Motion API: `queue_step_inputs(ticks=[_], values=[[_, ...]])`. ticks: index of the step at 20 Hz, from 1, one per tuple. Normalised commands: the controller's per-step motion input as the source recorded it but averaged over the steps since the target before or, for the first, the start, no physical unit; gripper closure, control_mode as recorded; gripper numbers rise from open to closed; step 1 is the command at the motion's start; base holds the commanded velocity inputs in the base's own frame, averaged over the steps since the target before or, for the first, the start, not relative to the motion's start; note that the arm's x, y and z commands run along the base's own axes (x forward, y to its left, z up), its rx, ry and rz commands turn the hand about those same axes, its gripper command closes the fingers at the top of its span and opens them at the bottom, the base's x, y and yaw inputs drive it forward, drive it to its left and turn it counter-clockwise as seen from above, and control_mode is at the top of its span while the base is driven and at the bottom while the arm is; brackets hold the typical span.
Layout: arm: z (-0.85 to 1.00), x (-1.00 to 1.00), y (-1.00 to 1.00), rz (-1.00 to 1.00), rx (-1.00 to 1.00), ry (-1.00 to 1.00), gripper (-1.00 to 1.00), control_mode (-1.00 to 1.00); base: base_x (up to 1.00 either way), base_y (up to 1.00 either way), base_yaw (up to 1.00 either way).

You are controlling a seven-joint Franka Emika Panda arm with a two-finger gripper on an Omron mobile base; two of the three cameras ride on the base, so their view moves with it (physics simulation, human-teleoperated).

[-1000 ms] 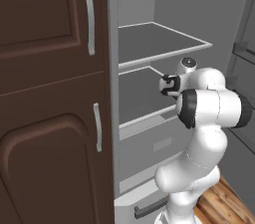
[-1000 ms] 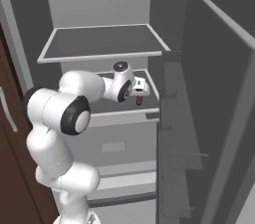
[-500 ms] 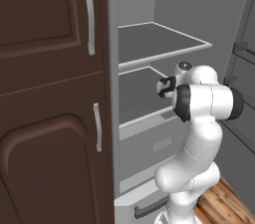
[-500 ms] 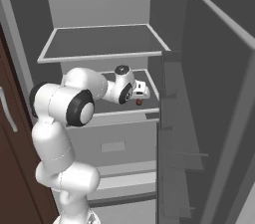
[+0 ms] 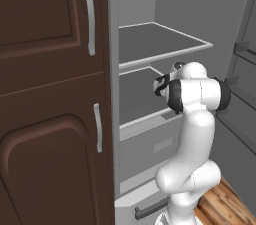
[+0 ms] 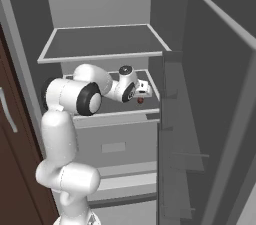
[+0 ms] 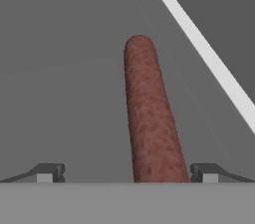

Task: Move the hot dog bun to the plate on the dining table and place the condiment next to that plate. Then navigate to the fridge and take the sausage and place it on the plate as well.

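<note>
Arm reaching into the open fridge, fingers spread wide over the sausage.

The gripper has pushed further in over the lower fridge shelf than a second ago, and its jaws stand fully apart with nothing held. The sausage lies on that shelf, near the shelf's right edge, and runs lengthwise between the two fingertips, closer to the right one. In the right base view the sausage peeks out just below the gripper. Judged from this, the fetch step is at the pre-grasp stage: a short further descent and a close should secure it.
</note>
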Motion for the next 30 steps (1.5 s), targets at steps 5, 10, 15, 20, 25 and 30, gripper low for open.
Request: queue_step_inputs(ticks=[5, 10, 15, 20, 25, 30], values=[[-0.20, 0.35, -0.10, 0.00, 0.00, 0.03, -1.00, -1.00, 0.00, 0.00, 0.00], [-0.39, 0.02, -0.07, 0.00, 0.00, 0.04, 1.00, -1.00, 0.00, 0.00, 0.00], [-0.44, -0.11, -0.06, -0.01, 0.00, 0.02, 1.00, -1.00, 0.00, 0.00, 0.00], [-0.31, -0.88, 0.08, 0.00, 0.00, -0.07, 1.00, -1.00, 0.00, 0.00, 0.00], [-0.05, -1.00, 0.20, -0.01, 0.01, -0.15, 1.00, -1.00, 0.00, 0.00, 0.00], [0.12, -1.00, 0.23, 0.00, 0.03, -0.16, 1.00, -1.00, 0.00, 0.00, 0.00]])
